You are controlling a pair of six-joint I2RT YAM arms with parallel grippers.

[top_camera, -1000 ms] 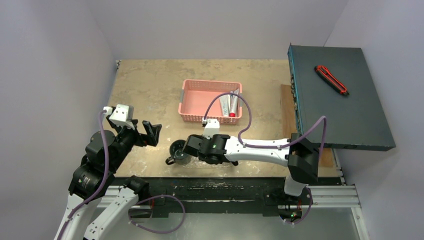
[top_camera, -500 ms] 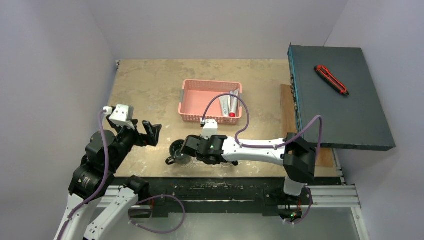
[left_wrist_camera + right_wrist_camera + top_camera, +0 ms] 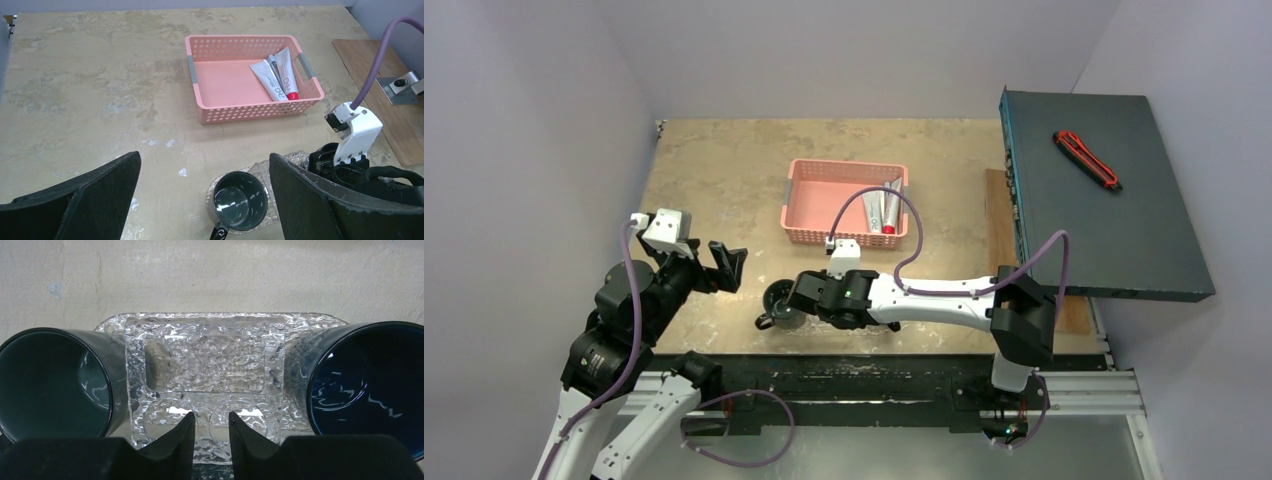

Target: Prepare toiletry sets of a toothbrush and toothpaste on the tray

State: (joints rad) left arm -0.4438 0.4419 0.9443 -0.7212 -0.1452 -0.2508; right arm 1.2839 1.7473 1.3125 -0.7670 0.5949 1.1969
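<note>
Toothpaste tubes (image 3: 277, 80) lie in the pink basket (image 3: 200, 75), well apart from both arms. Nearer, the right gripper (image 3: 211, 417) has its fingers almost together at the near rim of the tray (image 3: 210, 360), which has dark mugs (image 3: 50, 380) at each end; whether it pinches the rim I cannot tell. The left gripper (image 3: 205, 162) hangs spread wide.

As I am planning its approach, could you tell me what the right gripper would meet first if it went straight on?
The tray: it lies directly ahead of the right gripper, between the greenish mug and the blue mug. Depth is unclear, so it may already touch the near edge.
</note>
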